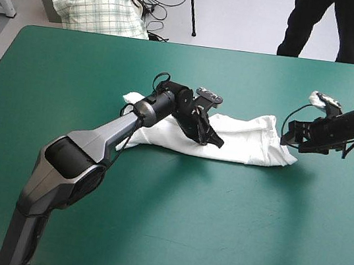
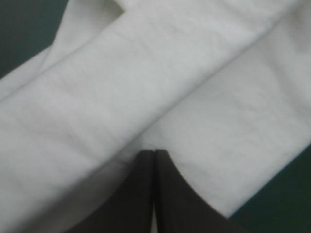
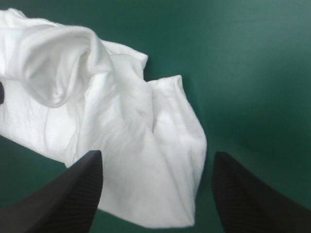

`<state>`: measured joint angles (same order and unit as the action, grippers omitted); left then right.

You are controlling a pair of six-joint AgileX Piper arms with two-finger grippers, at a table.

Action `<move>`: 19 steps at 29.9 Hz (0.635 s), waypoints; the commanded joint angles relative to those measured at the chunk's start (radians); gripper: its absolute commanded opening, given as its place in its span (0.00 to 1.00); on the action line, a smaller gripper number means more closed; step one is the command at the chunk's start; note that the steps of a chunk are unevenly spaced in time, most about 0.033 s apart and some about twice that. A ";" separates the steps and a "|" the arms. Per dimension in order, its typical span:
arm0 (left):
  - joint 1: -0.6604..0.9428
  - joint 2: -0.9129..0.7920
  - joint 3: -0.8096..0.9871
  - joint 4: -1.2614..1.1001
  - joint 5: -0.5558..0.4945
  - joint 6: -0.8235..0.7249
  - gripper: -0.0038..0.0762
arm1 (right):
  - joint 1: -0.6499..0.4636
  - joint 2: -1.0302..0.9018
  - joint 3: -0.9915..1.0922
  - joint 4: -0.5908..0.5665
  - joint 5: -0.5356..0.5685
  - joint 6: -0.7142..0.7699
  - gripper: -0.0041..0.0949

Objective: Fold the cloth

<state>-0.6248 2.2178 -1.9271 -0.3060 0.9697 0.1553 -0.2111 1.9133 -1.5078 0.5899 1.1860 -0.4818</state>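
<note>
Pinching the T-shirt, the left gripper is nearly closed; the right gripper gapes wide.

Left pincer tight on white T-shirt

The grey-shelled left arm reaches from the near left toward the middle, its black wrist bent down. Its left gripper, two broad black fin-shaped fingers, points low and rightward, the fingers pressed together in one pointed arch. The black right arm comes in from the right, and its right gripper faces left with both fingers wide apart.
</note>
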 commanded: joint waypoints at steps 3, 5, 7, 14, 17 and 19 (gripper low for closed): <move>-0.002 -0.040 -0.021 -0.019 0.011 -0.010 0.04 | 0.051 0.023 -0.012 0.065 0.025 -0.034 0.67; -0.002 -0.040 -0.021 -0.019 0.011 -0.008 0.04 | 0.062 0.046 -0.012 0.071 0.025 -0.034 0.67; -0.002 -0.040 -0.021 -0.019 0.013 -0.008 0.04 | 0.068 0.067 -0.012 0.073 0.030 -0.032 0.66; -0.002 -0.040 -0.021 -0.015 0.015 -0.008 0.04 | 0.069 0.107 -0.002 0.074 0.039 -0.009 0.45; -0.002 -0.040 -0.021 -0.015 0.014 -0.008 0.04 | 0.069 0.108 -0.002 0.076 0.039 -0.009 0.20; -0.002 -0.040 -0.021 -0.015 0.012 -0.008 0.04 | 0.069 0.108 -0.002 0.089 0.043 -0.007 0.02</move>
<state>-0.6248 2.2189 -1.9283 -0.3048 0.9719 0.1553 -0.1515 2.0457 -1.5072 0.6475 1.2006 -0.4871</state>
